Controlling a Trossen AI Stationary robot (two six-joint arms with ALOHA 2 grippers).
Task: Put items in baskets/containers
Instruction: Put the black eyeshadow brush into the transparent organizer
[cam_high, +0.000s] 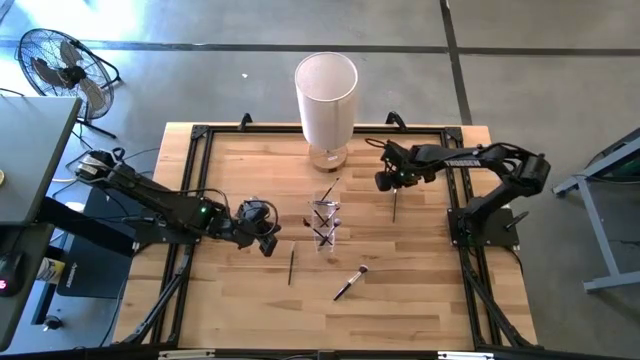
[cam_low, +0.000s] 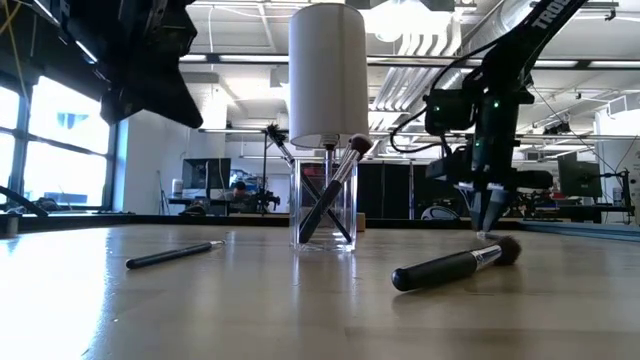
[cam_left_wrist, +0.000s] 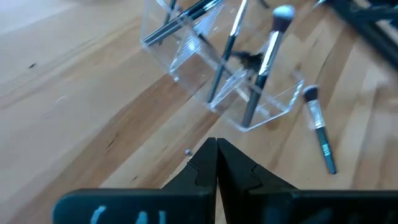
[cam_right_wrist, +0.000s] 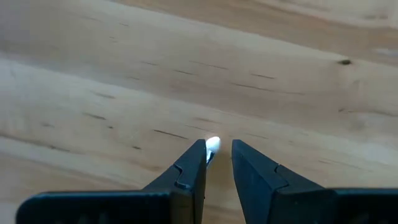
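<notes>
A small clear cup (cam_high: 323, 222) (cam_low: 323, 205) (cam_left_wrist: 249, 99) stands mid-table with several thin brushes leaning in it. Three more brushes lie flat on the wood: a thin dark one (cam_high: 291, 266) (cam_low: 175, 255), a thicker one with a dark head (cam_high: 350, 283) (cam_low: 455, 265), and a thin one (cam_high: 394, 207) right of the cup. My right gripper (cam_high: 390, 182) (cam_low: 486, 225) (cam_right_wrist: 219, 149) points down over that last brush's far end, narrowly open, its pale bristle tip (cam_right_wrist: 212, 144) between the fingers. My left gripper (cam_high: 266, 238) (cam_left_wrist: 216, 146) hovers shut, left of the cup. My right gripper comes from above, pointing down, with the brush's pale bristle tip (cam_right_wrist: 212, 144) between its fingers, close against the inner side of one finger (cam_right_wrist: 196, 163). Whether it touches the tip I cannot tell. The handle runs back under the fingers, out of sight.
A tall white cylinder (cam_high: 326, 95) (cam_low: 327, 75) stands at the far edge behind the cup. A black frame (cam_high: 200, 135) borders the wooden table. Bare wood lies near the near edge, around the two loose brushes.
</notes>
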